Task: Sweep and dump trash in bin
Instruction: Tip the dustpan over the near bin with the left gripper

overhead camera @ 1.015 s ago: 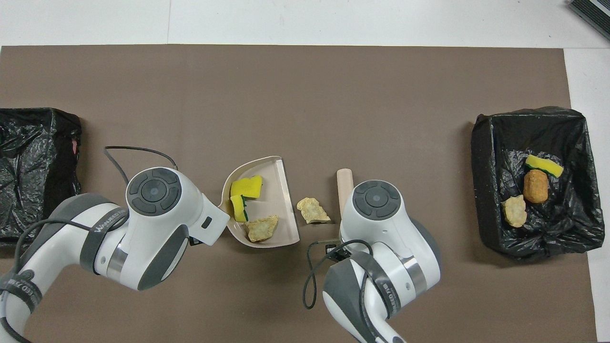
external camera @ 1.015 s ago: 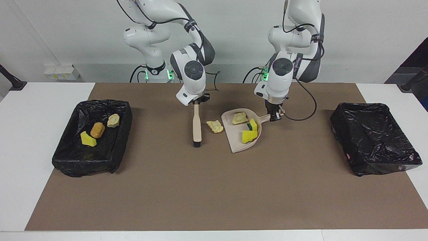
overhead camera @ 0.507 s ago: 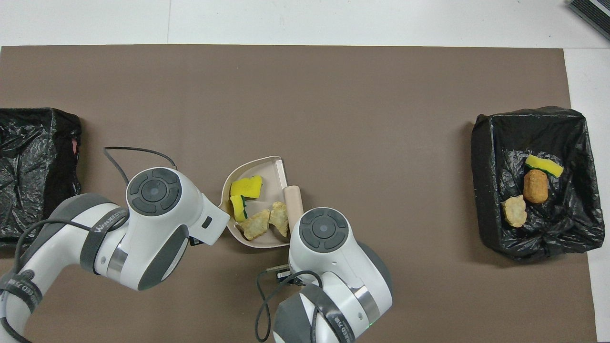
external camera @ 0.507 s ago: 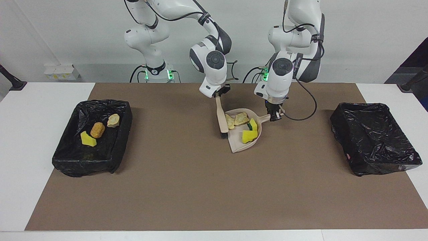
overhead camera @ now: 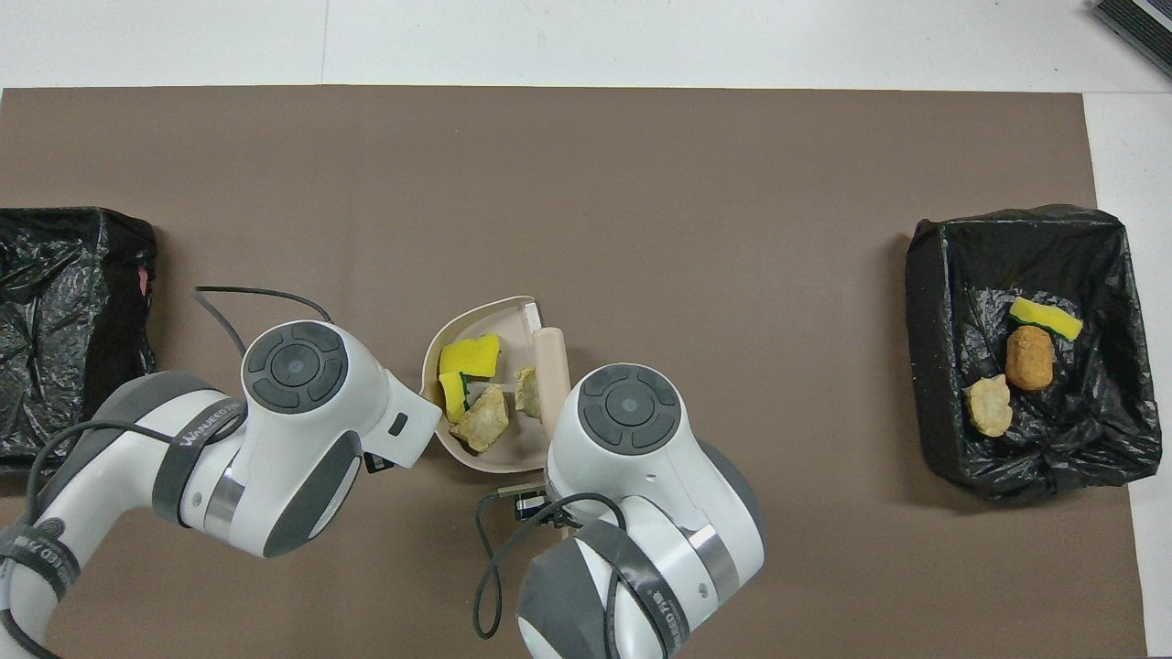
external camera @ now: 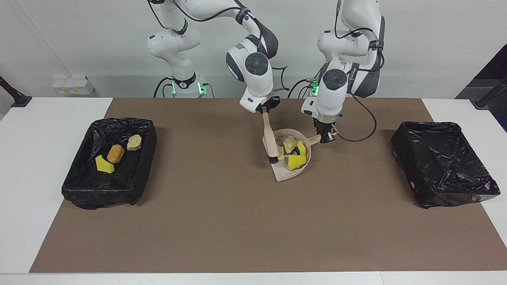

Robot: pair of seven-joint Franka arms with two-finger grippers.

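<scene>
Facing view first, and we'll place everything off the dustpan, since that's where the action is. Biggest thing is the brown mat (external camera: 222,221) covering most of the white table (external camera: 35,190), with the dustpan sitting on it around the middle. Next, two bins lined with black bags: one bin (external camera: 109,162) sits well apart from the dustpan toward the right arm's end of the table, and the other bin (external camera: 441,162) is well apart from it toward the left arm's end.

The beige dustpan (external camera: 289,172) lies flat on the mat. The left gripper (external camera: 325,137) is clamped tight on the dustpan's handle. The right gripper (external camera: 266,108) is closed on the top end of the brush (external camera: 270,136), which leans down so its dark bristles rest just inside the dustpan's open edge.

Trash: four scraps (external camera: 294,152) are bunched inside the dustpan, two pale beige lumps, one of them near the bristles, plus yellow and green-yellow sponge bits deeper in. We count three more pieces (external camera: 115,153) already lying in the bin at the right arm's end, far from the dustpan.
</scene>
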